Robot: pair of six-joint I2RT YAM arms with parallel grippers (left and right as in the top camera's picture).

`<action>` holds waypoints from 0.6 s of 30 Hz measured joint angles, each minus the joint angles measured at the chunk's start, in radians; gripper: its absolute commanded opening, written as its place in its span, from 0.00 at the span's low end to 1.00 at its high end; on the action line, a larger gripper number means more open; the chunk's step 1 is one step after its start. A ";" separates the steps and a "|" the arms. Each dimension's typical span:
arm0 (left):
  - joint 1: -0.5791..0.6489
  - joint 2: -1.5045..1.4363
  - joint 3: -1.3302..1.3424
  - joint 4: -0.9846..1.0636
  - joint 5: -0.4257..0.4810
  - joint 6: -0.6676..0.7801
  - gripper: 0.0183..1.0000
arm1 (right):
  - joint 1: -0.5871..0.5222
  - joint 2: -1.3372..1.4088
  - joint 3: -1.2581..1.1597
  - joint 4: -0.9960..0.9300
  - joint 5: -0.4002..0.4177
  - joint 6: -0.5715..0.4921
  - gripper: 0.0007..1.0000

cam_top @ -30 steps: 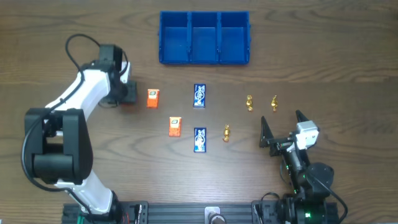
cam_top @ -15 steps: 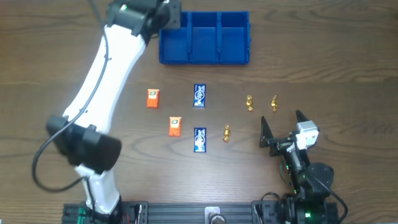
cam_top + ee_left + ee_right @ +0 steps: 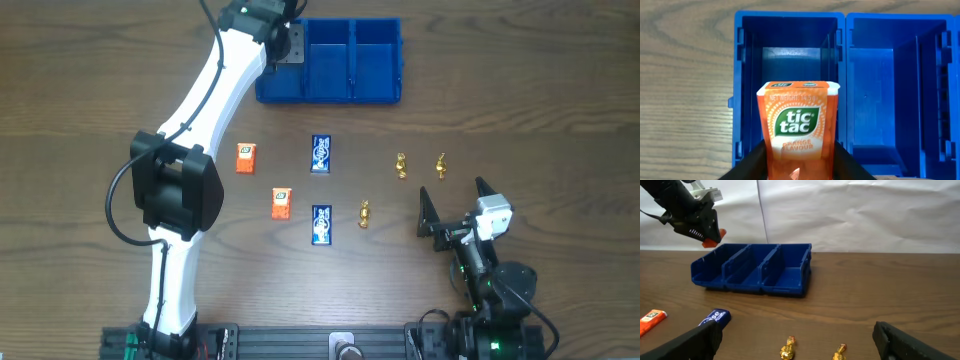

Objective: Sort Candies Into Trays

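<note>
My left gripper [image 3: 286, 42] is shut on an orange candy box [image 3: 800, 127] and holds it upright above the left compartment of the blue three-part tray [image 3: 330, 98]. That compartment [image 3: 790, 60] looks empty. In the right wrist view, the left gripper [image 3: 704, 229] hangs over the tray's [image 3: 752, 272] far end with the orange box [image 3: 714, 238] poking out. On the table lie two more orange boxes [image 3: 246, 158] [image 3: 282, 203], two blue packets [image 3: 321, 154] [image 3: 321, 225] and three gold candies [image 3: 401, 165] [image 3: 441, 165] [image 3: 364, 213]. My right gripper [image 3: 450, 190] rests open near the gold candies, holding nothing.
The middle [image 3: 890, 90] and right compartments of the tray look empty. From the right wrist I see an orange box [image 3: 652, 319], a blue packet [image 3: 715, 317] and two gold candies [image 3: 787, 348] [image 3: 840, 352] on the wooden table [image 3: 540, 120]. A white backdrop stands behind the tray.
My left arm swung from the table's left side, beside the orange boxes, up to the tray's left compartment, carrying an orange box. The right arm stayed still.
</note>
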 measured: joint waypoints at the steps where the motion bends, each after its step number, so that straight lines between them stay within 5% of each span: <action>1: 0.000 0.000 0.000 0.003 0.001 -0.002 0.64 | 0.000 0.000 0.000 0.000 0.000 0.000 1.00; 4: 0.003 0.000 0.000 0.008 0.007 -0.008 0.78 | 0.000 0.000 0.000 0.000 0.000 0.000 1.00; 10: 0.009 -0.030 -0.025 0.007 0.001 -0.011 0.82 | 0.000 0.000 0.000 0.000 0.000 0.000 1.00; 18: 0.006 -0.531 -0.560 0.142 -0.014 -0.011 0.88 | 0.000 0.000 0.000 0.000 0.000 0.000 1.00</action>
